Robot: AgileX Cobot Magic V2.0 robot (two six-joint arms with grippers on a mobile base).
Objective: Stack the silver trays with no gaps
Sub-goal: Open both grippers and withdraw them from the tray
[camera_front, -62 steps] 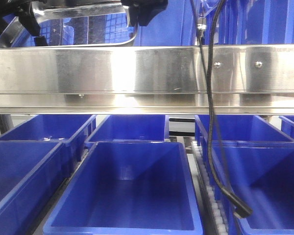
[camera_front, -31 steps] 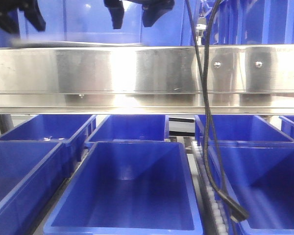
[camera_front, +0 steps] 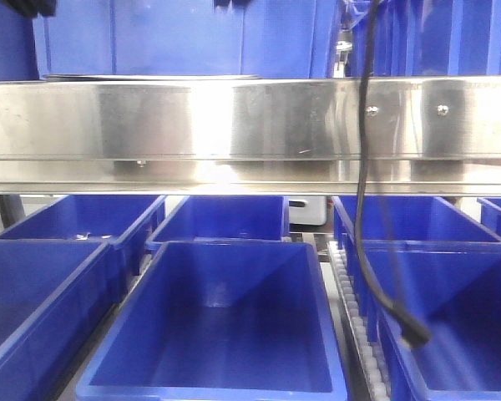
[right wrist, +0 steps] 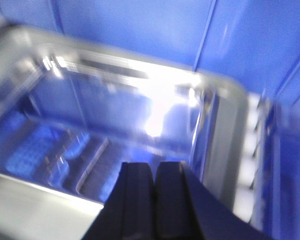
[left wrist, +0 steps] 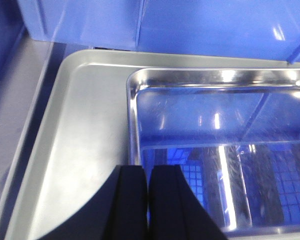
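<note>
A silver tray lies on the shelf, with a broad matte rim on its left and a shiny basin that mirrors blue bins. My left gripper hovers over the basin's left wall, shut, with nothing between its fingers. In the blurred right wrist view the tray fills the frame, its right rim beside my right gripper, which is also shut and empty. I cannot tell whether one tray or a nested stack lies there. From the front only a thin tray edge shows above the steel shelf panel.
Blue bin walls stand close behind the tray. Below the shelf are several open blue bins. A black cable hangs down at the right, in front of the panel. Dark scraps of the arms touch the top edge.
A second ago both grippers held the tray tilted above the shelf. It now lies flat at shelf level, let go. Both grippers have risen almost out of the front view.
</note>
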